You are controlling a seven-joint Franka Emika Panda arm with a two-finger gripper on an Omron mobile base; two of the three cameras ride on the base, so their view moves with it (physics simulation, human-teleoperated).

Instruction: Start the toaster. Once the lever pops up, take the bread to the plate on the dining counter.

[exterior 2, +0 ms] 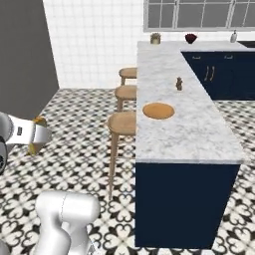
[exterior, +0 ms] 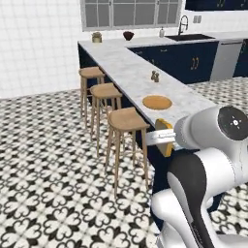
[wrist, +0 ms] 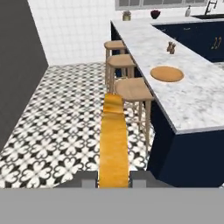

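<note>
Nearest the camera, the end effector (wrist: 113, 181) is seen clenched on the bread (wrist: 113, 140), the slice pinched across its thin faces at its near edge and projecting forward, edge-on in the hand view. In the left base view the same slice (exterior: 166, 136) is held just off the near corner of the dining counter (exterior: 189, 104), not yet over the tabletop; in the right base view it (exterior 2: 37, 134) appears out over the patterned floor, well apart from the counter's near end.

The bread is judged light and stiff — toasted, so it is unlikely to sag, but brittle at the crust and liable to crumble or pivot if squeezed hard or swung fast. A hold nearer the slice's middle would be steadier; as gripped, a long free length is left beyond the fingers, so slow motion is advised.

Beyond the slice, three wooden stools (wrist: 133, 89) are lined along the counter's side. On the marbled tabletop the plate (wrist: 166, 73) lies flat and bare, set in from the near end. Past it, a pair of small shakers (wrist: 171, 47) stands, and at the far end a small pot (wrist: 127, 16) and a dark bowl (wrist: 155, 14) are set below the window.
</note>
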